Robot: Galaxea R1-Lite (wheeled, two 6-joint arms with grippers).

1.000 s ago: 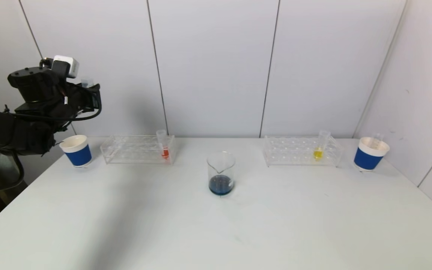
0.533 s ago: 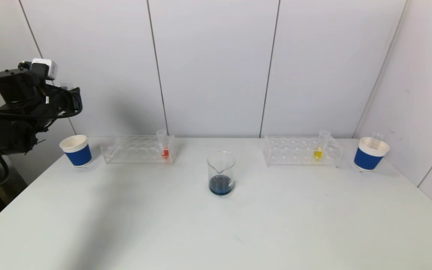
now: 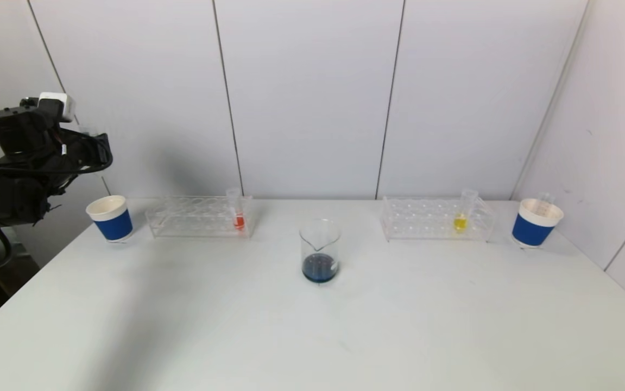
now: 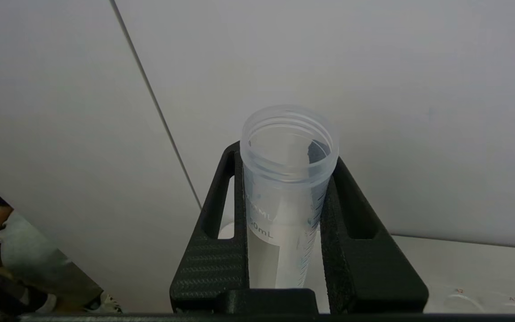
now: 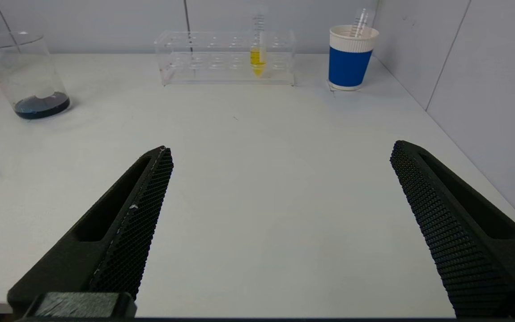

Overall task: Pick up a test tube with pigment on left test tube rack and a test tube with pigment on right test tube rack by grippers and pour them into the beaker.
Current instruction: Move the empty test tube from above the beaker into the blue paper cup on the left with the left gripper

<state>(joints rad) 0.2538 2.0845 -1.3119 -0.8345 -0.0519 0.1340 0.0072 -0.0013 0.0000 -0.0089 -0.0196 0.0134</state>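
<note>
My left gripper [image 4: 284, 156] is shut on a clear, empty-looking test tube [image 4: 286, 197] held upright. In the head view it hangs high at the far left [image 3: 95, 152], above the left blue cup [image 3: 110, 218]. The left test tube rack [image 3: 182, 217] holds a tube with red pigment [image 3: 237, 212]. A tube with yellow pigment [image 3: 462, 213] stands in the right rack [image 3: 426, 218]. The beaker [image 3: 320, 251] at the table's middle has dark blue liquid in its bottom. My right gripper [image 5: 282, 147] is open over bare table near the front right, out of the head view.
A second blue cup [image 3: 537, 222] at the far right holds an empty tube [image 3: 547, 199]. Wall panels stand close behind both racks and along the table's right side. The white table [image 3: 312, 336] ends at its left edge just beyond the left cup.
The left arm has carried its tube leftward, away from the left rack, and sunk slightly above the left cup. The right gripper stays open.
</note>
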